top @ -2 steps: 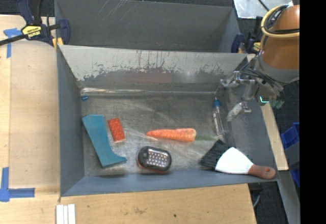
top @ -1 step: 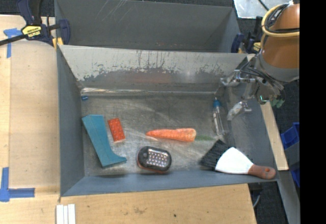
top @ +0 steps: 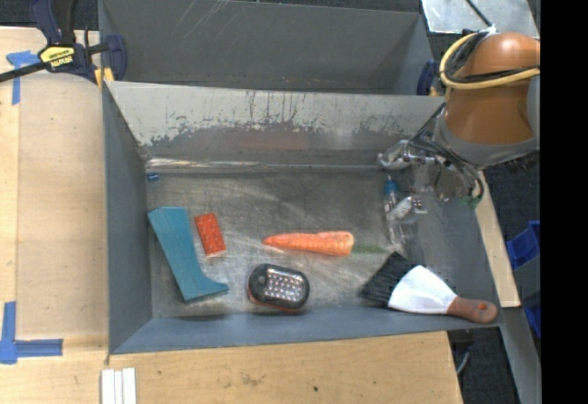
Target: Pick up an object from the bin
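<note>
The grey metal bin [top: 129,209] takes most of the view, and its floor is partly blurred by reflections. The arm [top: 487,90], w/ an orange cover, comes in from the right; its upper part is cut off at the edge. The gripper [top: 401,209] hangs low on the right side of the bin. It is a tangle of metal parts, so I cannot tell if it is spread or closed, and I see nothing in it.

Nearest to the gripper is the brush [top: 418,290], just in front of it: black bristles, white body, brown handle in the front right corner. The teal block [top: 182,255] lies far left. The carrot [top: 310,243] lies in the middle, left of the gripper. In front is a black oval thing [top: 277,287]; what it is, I cannot say. A small orange block [top: 210,233] sits beside the teal one.
</note>
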Action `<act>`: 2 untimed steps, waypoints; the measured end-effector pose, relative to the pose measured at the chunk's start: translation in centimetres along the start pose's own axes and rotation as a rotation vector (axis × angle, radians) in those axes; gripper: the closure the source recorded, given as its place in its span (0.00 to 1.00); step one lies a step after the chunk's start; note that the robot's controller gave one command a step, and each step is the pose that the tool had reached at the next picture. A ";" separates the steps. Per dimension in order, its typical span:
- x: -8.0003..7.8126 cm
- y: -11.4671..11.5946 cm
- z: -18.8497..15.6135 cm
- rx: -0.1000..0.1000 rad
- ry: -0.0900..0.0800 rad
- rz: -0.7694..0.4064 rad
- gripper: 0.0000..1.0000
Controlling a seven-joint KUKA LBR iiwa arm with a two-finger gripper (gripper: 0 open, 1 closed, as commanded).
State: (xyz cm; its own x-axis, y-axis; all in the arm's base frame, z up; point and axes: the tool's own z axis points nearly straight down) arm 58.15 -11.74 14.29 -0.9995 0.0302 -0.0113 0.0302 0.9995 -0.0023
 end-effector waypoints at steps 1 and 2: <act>1.5 0.6 3.3 -0.004 0.013 -0.111 0.00; 2.1 2.5 4.2 -0.003 0.008 -0.344 0.00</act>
State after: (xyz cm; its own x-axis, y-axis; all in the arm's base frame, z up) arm 56.15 -9.18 10.08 -0.9511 -0.3089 -0.0027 -0.3088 0.9511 -0.0022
